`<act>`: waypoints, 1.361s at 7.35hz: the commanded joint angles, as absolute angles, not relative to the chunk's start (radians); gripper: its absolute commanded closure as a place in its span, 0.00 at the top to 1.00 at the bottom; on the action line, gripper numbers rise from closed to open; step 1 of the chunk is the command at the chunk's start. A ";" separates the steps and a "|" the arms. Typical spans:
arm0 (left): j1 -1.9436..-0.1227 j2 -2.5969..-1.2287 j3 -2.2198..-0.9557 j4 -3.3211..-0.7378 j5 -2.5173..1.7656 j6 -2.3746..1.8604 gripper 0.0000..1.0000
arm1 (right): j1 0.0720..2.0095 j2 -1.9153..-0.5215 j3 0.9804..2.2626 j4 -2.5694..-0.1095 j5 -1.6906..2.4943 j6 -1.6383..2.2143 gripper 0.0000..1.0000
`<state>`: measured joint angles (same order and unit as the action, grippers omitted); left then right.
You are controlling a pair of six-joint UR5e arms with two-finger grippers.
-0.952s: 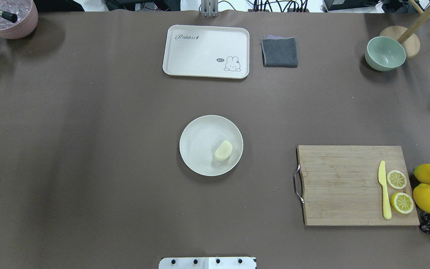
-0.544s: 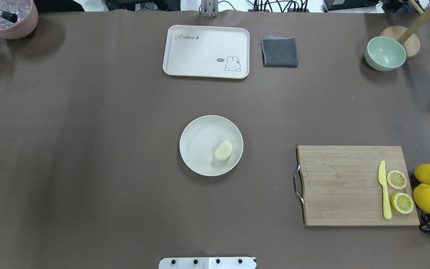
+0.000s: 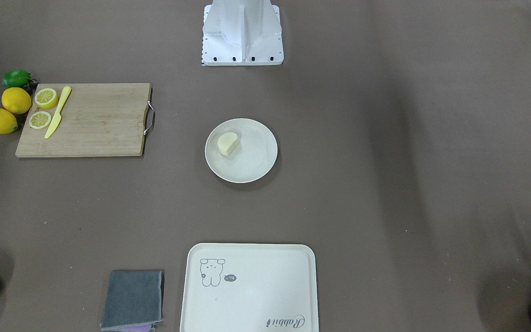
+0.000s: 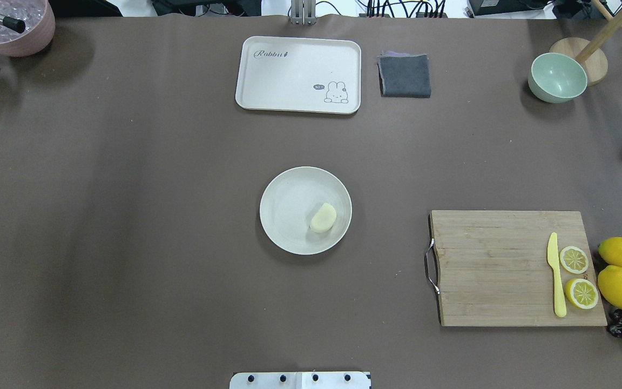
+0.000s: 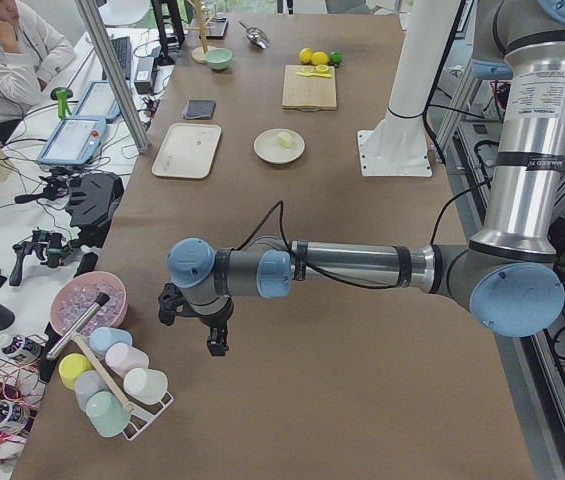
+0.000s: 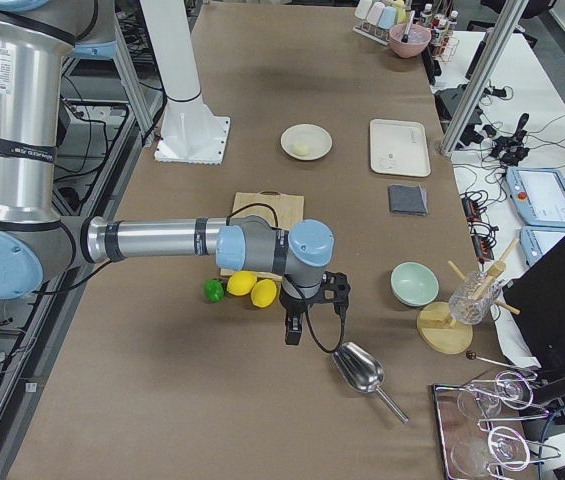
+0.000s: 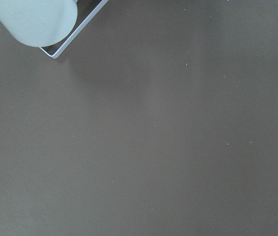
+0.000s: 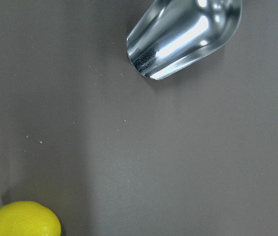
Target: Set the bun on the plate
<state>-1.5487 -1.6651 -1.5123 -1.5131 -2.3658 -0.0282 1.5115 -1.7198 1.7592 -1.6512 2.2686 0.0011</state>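
From the front, the bun sits on the plate, by its rim, in the middle of the tabletop; from above, the bun is on the plate's side nearest the cutting board; from the left end, the left gripper hangs by the cup rack; from the right end, the right gripper hangs by the lemons and the scoop; I cannot tell if either gripper is open or closed.

bun: small pale-cream half-round lump with one flat cut face, resting on the plate, inside the rim and off-centre toward the right gripper's side. Plate is round, off-white and shallow with a raised rim, flat on the table. Both sit well apart from the left gripper and the right gripper, roughly between the two.
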 commanded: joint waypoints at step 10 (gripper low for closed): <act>-1.548 -1.651 -1.529 -1.493 -2.327 -0.031 0.98 | 1.542 -1.753 1.727 -1.572 2.289 -0.008 1.00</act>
<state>-1.5481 -1.6510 -1.5295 -1.4926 -2.3271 -0.0305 1.5417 -1.7523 1.7260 -1.5729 2.2886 -0.0068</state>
